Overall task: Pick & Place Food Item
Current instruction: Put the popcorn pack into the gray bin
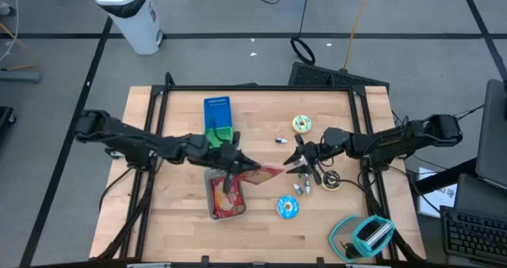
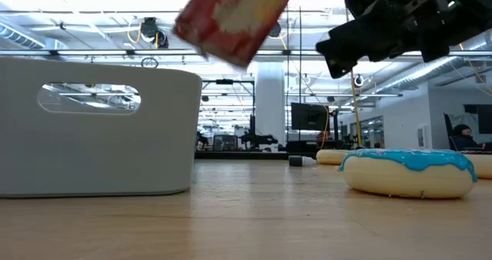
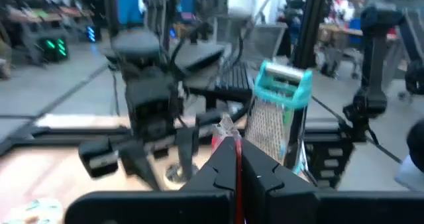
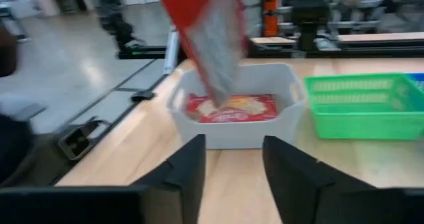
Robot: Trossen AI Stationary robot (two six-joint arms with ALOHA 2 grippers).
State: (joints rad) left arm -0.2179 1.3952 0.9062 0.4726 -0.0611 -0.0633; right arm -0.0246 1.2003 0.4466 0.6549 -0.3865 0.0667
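Observation:
A red food packet (image 1: pixel 265 173) is in the air over the right rim of a white bin (image 1: pixel 212 208), which holds another red packet (image 4: pixel 232 109). My left gripper (image 1: pixel 235 163) is shut on the raised packet, which also shows in the low view (image 2: pixel 234 18) and the right wrist view (image 4: pixel 205 32). My right gripper (image 1: pixel 299 162) is open just right of the packet's free end. Its fingers (image 4: pixel 185 168) point at the packet without touching it. My left gripper pinches one thin end of the red packet (image 3: pixel 236 159) between its two shut fingers. It comes roughly level from the table's left. The packet sticks out past the fingers toward the table's right, tilted and lifted clear of the bin and the table.
A green basket (image 1: pixel 222 133) and a blue box (image 1: pixel 216 105) stand behind the bin. A blue-iced donut (image 1: pixel 287 207) lies right of the bin, another donut (image 1: pixel 302 124) farther back. Small items (image 1: pixel 329 181) lie under my right arm, and a teal object (image 1: pixel 368 235) at the near right corner.

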